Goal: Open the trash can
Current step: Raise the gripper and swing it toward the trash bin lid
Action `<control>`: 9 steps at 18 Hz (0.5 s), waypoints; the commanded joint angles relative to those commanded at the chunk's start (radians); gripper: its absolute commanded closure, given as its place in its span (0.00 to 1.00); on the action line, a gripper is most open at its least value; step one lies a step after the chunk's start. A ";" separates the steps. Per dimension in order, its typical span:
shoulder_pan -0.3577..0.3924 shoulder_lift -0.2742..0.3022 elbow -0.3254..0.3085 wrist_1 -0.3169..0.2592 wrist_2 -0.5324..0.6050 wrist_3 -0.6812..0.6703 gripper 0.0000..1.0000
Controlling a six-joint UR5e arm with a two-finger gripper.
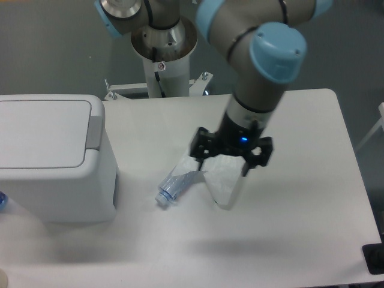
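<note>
The trash can (51, 174) is a large white box-shaped bin at the left of the table. Its flat white lid (42, 132) lies closed, with the grey push-bar (95, 126) along its right edge. My gripper (231, 157) hangs over the middle of the table, well to the right of the bin and not touching it. Its black fingers (201, 150) are spread wide apart and open. A thin white plastic bag (227, 180) lies on the table well below them.
A small clear plastic bottle (175, 187) lies on its side next to the bag, between gripper and bin. A blue object (2, 201) peeks in at the left edge. A black object (375, 259) sits at the table's front right corner.
</note>
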 joint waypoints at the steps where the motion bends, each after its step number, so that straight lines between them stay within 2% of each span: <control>1: -0.009 0.015 -0.005 -0.006 -0.011 -0.014 0.00; 6: -0.080 0.090 -0.054 -0.025 -0.015 -0.035 0.00; 9: -0.089 0.120 -0.095 -0.023 -0.015 -0.040 0.00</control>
